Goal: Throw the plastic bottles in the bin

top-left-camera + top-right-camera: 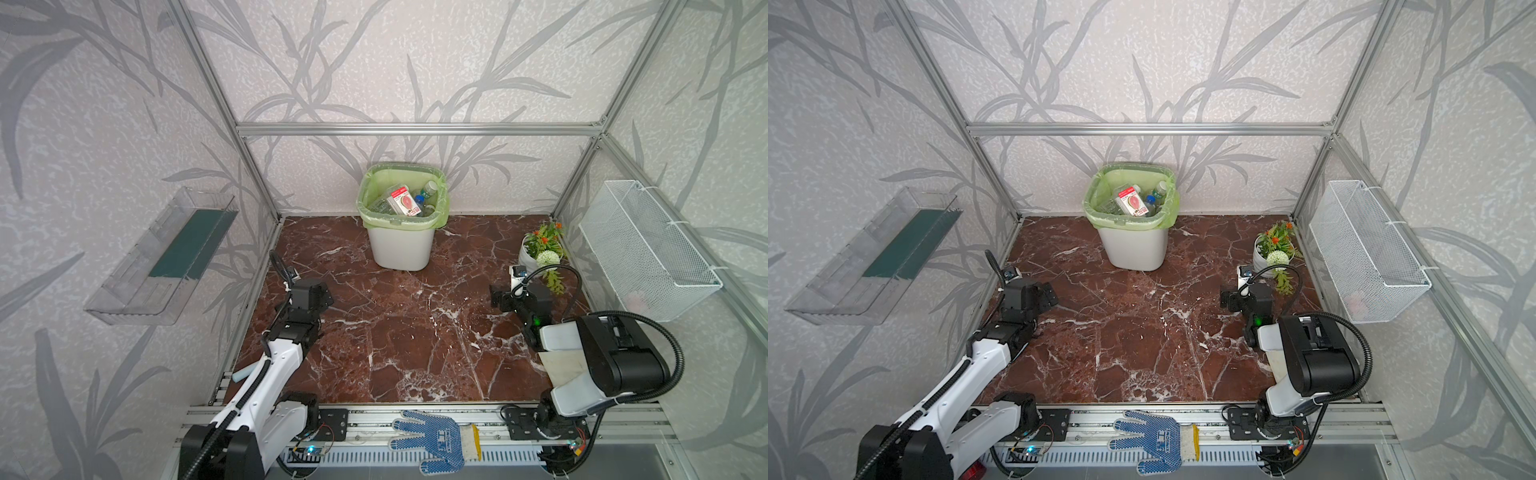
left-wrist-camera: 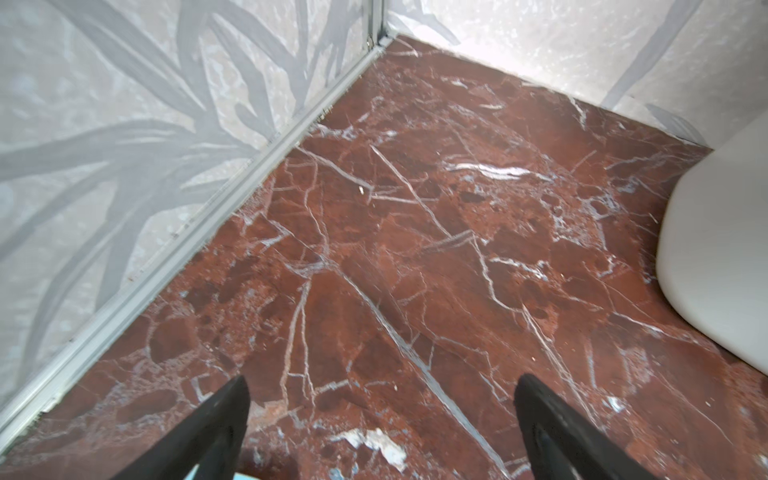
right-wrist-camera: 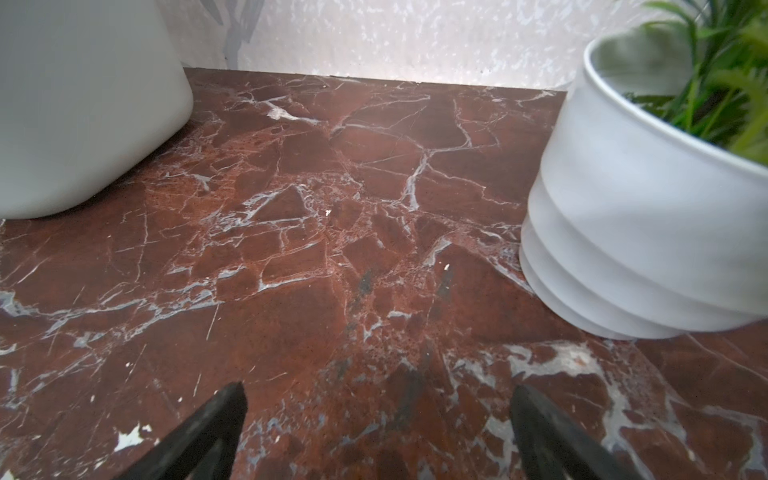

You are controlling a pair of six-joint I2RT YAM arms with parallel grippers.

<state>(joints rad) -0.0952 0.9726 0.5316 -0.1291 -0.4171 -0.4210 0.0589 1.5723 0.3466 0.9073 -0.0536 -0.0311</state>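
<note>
I start with the table (image 1: pixel 395 332), a red-brown marble top with white veins inside wallpapered walls. On the right wall hangs a white wire basket (image 1: pixel 648 249), on the left wall a clear tray (image 1: pixel 162 257). The bin (image 1: pixel 401 249) stands upright at the far middle of the table, close to the back wall, with its green bag folded over the rim. Both wrist views catch only a white lower corner of it (image 2: pixel 723 249) (image 3: pixel 83 104).

A white pot (image 1: pixel 530 253) of green and orange plants sits near the far right corner, just beyond my right arm. A blue-dotted glove (image 1: pixel 436 440) lies flat on the front rail between the two arm bases.

Apart from a light-blue one at the table's front left, the bottles (image 1: pixel 409 201) I can see are all inside the bin, piled together. A red-and-white carton lies on top, and a white-capped bottle leans toward the far right corner.

My left gripper (image 2: pixel 380 386) is spread wide and holds nothing, above bare marble near the left wall. My right gripper (image 3: pixel 378 395) is just as wide and also empty, over marble between bin and pot (image 3: pixel 644 228).
</note>
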